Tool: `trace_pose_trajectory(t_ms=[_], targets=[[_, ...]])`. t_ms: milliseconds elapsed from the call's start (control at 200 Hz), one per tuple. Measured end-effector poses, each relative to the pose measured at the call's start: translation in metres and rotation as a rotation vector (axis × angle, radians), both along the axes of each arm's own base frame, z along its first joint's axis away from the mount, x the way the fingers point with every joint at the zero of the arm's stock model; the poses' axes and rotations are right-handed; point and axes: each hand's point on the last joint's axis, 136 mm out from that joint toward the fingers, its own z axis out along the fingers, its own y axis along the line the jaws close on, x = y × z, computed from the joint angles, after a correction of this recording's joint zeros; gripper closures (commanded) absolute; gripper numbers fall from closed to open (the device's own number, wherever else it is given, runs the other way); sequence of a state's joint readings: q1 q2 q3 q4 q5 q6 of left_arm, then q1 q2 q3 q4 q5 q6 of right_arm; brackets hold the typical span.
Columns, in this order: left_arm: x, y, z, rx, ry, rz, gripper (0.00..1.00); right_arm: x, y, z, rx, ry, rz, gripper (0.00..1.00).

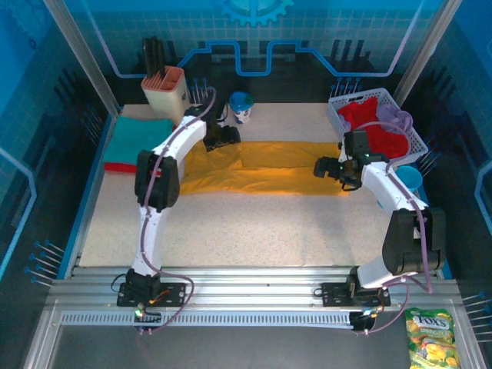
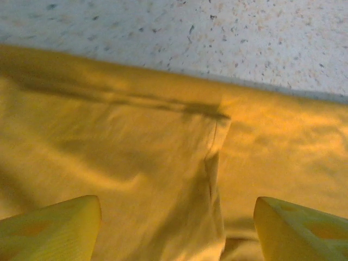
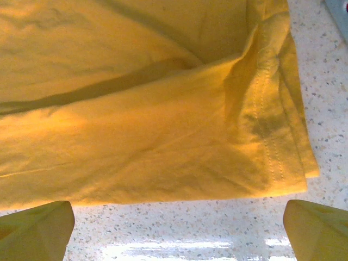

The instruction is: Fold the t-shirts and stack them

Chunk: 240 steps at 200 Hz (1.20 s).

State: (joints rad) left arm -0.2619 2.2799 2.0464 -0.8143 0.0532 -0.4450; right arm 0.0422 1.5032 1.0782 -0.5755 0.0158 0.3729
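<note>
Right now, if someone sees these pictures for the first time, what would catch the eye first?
The mustard-yellow t-shirt, folded into a long band across the middle of the table, stands out most, with the open left gripper over its left part and the open right gripper at its right end. Next come the folded teal t-shirt at the table's left edge and the white basket at the right, holding a red t-shirt.

The mustard-yellow t-shirt [image 3: 163, 136] is soft matt cloth with a stitched hem; the table [image 3: 190, 234] is speckled, smooth and glossy; the basket [image 1: 338, 115] is white plastic mesh.
</note>
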Motion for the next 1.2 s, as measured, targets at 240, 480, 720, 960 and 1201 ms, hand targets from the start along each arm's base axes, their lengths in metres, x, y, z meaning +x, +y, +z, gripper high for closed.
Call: trace_pose_trajectory(t_ms=[240, 480, 720, 960, 1201], targets=[[-0.076, 0.026, 0.085, -0.091, -0.104, 0.033, 0.24, 0.033, 0.014, -0.01, 0.051, 0.022, 0.033, 0.01], [-0.101, 0.032, 0.028, -0.165, -0.016, 0.075, 0.28, 0.09, 0.029, -0.03, 0.08, 0.025, 0.062, 0.02], [-0.073, 0.042, -0.021, -0.183, 0.033, 0.132, 0.32, 0.13, 0.038, -0.061, 0.09, 0.052, 0.072, 0.04], [-0.041, 0.037, -0.044, -0.178, 0.063, 0.138, 0.35, 0.127, 0.041, -0.079, 0.122, 0.132, 0.04, 0.07], [-0.018, 0.033, -0.063, -0.158, 0.132, 0.136, 0.37, 0.115, 0.04, -0.082, 0.151, 0.194, 0.01, 0.09]])
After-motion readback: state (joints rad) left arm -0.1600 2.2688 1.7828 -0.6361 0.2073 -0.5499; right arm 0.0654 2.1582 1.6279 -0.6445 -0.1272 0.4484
